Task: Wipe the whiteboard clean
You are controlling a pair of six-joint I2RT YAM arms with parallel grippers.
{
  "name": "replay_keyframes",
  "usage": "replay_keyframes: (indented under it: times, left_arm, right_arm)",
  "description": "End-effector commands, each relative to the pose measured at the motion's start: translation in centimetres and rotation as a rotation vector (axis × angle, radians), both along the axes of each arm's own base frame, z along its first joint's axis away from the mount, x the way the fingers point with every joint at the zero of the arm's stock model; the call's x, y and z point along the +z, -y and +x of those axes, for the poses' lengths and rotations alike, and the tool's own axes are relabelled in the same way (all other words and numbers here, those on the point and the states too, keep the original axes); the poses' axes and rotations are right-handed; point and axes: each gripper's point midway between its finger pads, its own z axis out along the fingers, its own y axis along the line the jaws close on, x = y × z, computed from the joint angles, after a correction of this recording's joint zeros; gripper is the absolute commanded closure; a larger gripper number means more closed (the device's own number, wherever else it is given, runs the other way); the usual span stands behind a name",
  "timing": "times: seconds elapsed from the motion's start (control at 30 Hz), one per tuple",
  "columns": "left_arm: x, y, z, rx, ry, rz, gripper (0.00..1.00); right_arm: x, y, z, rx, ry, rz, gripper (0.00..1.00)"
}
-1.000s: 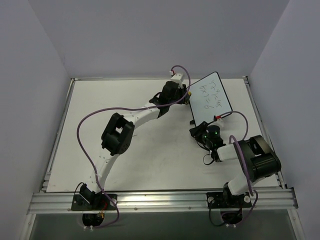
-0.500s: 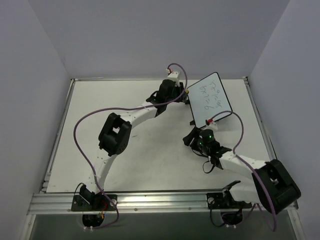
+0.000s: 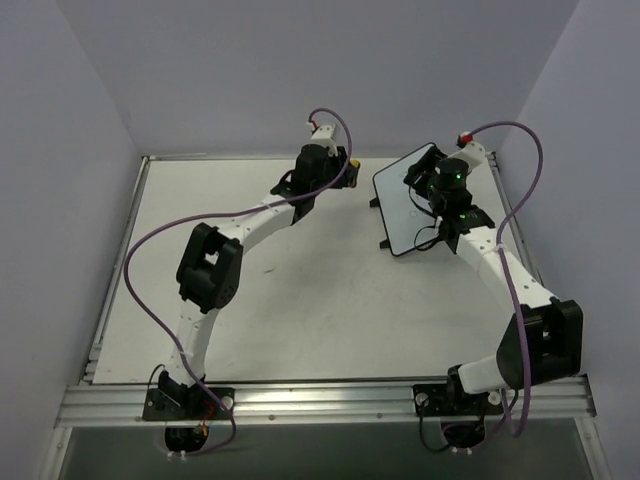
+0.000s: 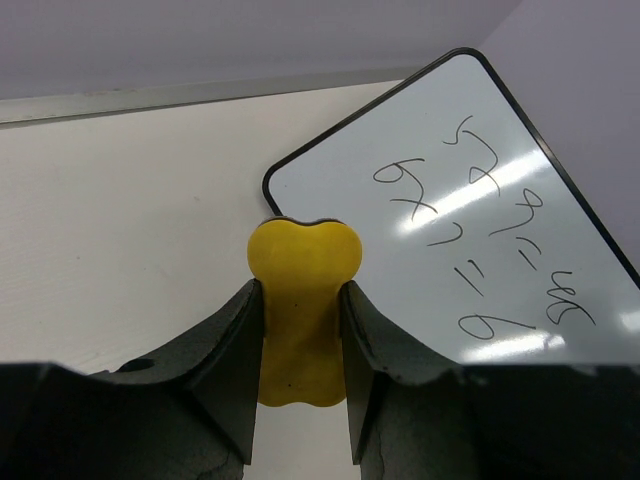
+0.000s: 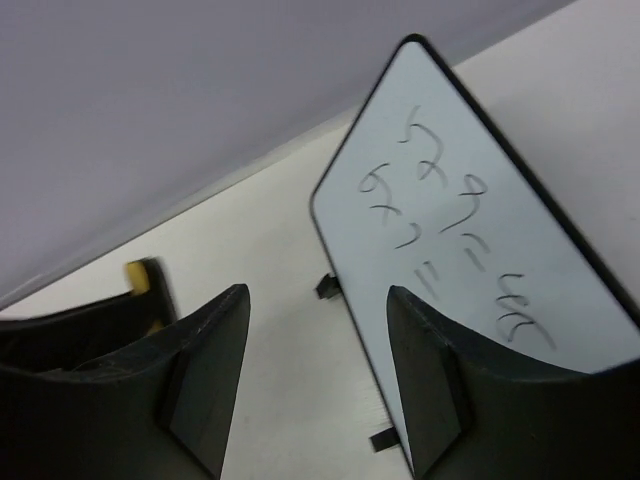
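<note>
The whiteboard (image 3: 398, 215) lies at the back right of the table, its far right part hidden under my right arm. Dark handwritten scribbles show on it in the left wrist view (image 4: 450, 220) and the right wrist view (image 5: 480, 230). My left gripper (image 3: 345, 172) (image 4: 300, 286) is shut on a yellow eraser block (image 4: 303, 250) (image 3: 354, 164), just left of the board's corner and apart from it. My right gripper (image 3: 414, 180) (image 5: 318, 292) is open and empty, above the board.
Grey walls close in the table at the back and both sides. A metal rail (image 3: 320, 400) runs along the front edge. Purple cables (image 3: 150, 250) loop off both arms. The left arm's fingers and eraser show in the right wrist view (image 5: 140, 280).
My right arm swung from the board's near edge to the back, now reaching over the board from its far right. My left gripper drew back left with the eraser.
</note>
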Motion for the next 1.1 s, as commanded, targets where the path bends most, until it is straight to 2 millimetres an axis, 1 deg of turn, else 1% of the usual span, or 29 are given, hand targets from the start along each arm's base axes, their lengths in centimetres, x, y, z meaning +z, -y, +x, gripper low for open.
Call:
replay_keyframes:
  times: [0.0, 0.03, 0.07, 0.1, 0.13, 0.17, 0.23, 0.33, 0.4, 0.43, 0.47, 0.53, 0.57, 0.63, 0.7, 0.77, 0.8, 0.83, 0.87, 0.9, 0.93, 1.07]
  left_arm:
    - [5.1, 0.2, -0.7, -0.031, 0.079, -0.086, 0.98]
    - [4.8, 0.1, -0.8, -0.032, 0.071, -0.088, 0.98]
    - [5.0, 0.0, -0.8, -0.031, 0.073, -0.094, 0.98]
    - [4.9, -0.1, -0.8, -0.033, 0.07, -0.094, 0.98]
    - [4.7, -0.2, -0.9, -0.035, 0.068, -0.097, 0.98]
    - [4.6, -0.4, -0.9, -0.035, 0.067, -0.097, 0.98]
    - [4.2, -0.4, -1.0, -0.039, 0.061, -0.094, 0.98]
    - [4.1, -0.9, -0.9, -0.037, 0.059, -0.097, 0.98]
    - [3.8, -1.1, -0.7, -0.039, 0.054, -0.101, 0.98]
    - [3.6, -1.2, -0.6, -0.039, 0.052, -0.102, 0.98]
    - [3.7, -1.2, -0.6, -0.043, 0.052, -0.105, 0.98]
    - [3.6, -1.4, -0.5, -0.043, 0.049, -0.109, 0.98]
    - [3.7, -1.5, -0.4, -0.042, 0.05, -0.112, 0.98]
    - [3.7, -1.6, -0.3, -0.042, 0.05, -0.112, 0.98]
    - [3.8, -1.7, -0.3, -0.047, 0.052, -0.115, 0.98]
    - [3.7, -1.9, -0.2, -0.047, 0.051, -0.113, 0.98]
    - [3.8, -1.9, -0.3, -0.051, 0.05, -0.115, 0.98]
    - [3.8, -2.2, -0.1, -0.047, 0.051, -0.116, 0.98]
    - [3.7, -2.3, -0.1, -0.048, 0.049, -0.117, 0.98]
    - [3.8, -2.4, 0.0, -0.046, 0.05, -0.119, 0.98]
    - [3.7, -2.4, 0.0, -0.049, 0.048, -0.12, 0.98]
    - [3.4, -2.7, 0.2, -0.048, 0.043, -0.122, 0.98]
  right_arm:
    - [-1.6, 4.6, 2.5, -0.06, -0.07, -0.065, 0.47]
    - [-2.5, 5.5, 3.1, -0.073, -0.088, -0.062, 0.47]
    - [-2.6, 6.5, 3.6, -0.089, -0.082, -0.057, 0.47]
    - [-2.6, 8.1, 4.1, -0.112, -0.08, -0.046, 0.47]
    - [-3.1, 8.9, 4.6, -0.122, -0.088, -0.041, 0.47]
    - [-3.0, 9.0, 5.0, -0.119, -0.077, -0.036, 0.47]
    - [-3.4, 12.0, 5.9, -0.159, -0.086, -0.019, 0.47]
    - [-3.6, 13.8, 6.8, -0.175, -0.089, -0.024, 0.47]
    - [-3.6, 14.5, 7.3, -0.181, -0.093, -0.04, 0.47]
    - [-3.2, 14.8, 7.6, -0.186, -0.087, -0.046, 0.47]
    - [-3.1, 15.0, 7.8, -0.186, -0.084, -0.05, 0.47]
    - [-3.9, 15.2, 8.4, -0.175, -0.105, -0.055, 0.47]
    - [-3.3, 15.4, 9.0, -0.158, -0.092, -0.047, 0.47]
    - [-4.1, 15.3, 9.8, -0.124, -0.097, -0.023, 0.48]
    - [-4.6, 15.4, 10.0, -0.081, -0.085, 0.011, 0.48]
    - [-4.7, 15.7, 10.4, -0.043, -0.067, 0.041, 0.5]
    - [-5.3, 15.9, 10.5, -0.037, -0.077, 0.051, 0.5]
    - [-5.5, 16.1, 10.6, -0.032, -0.073, 0.055, 0.5]
    - [-5.6, 16.1, 10.7, -0.021, -0.065, 0.067, 0.52]
    - [-6.3, 15.8, 10.6, 0.017, -0.069, 0.086, 0.53]
    - [-6.1, 15.6, 10.9, 0.034, -0.047, 0.086, 0.53]
    - [-7.0, 14.9, 11.3, 0.084, -0.034, 0.099, 0.54]
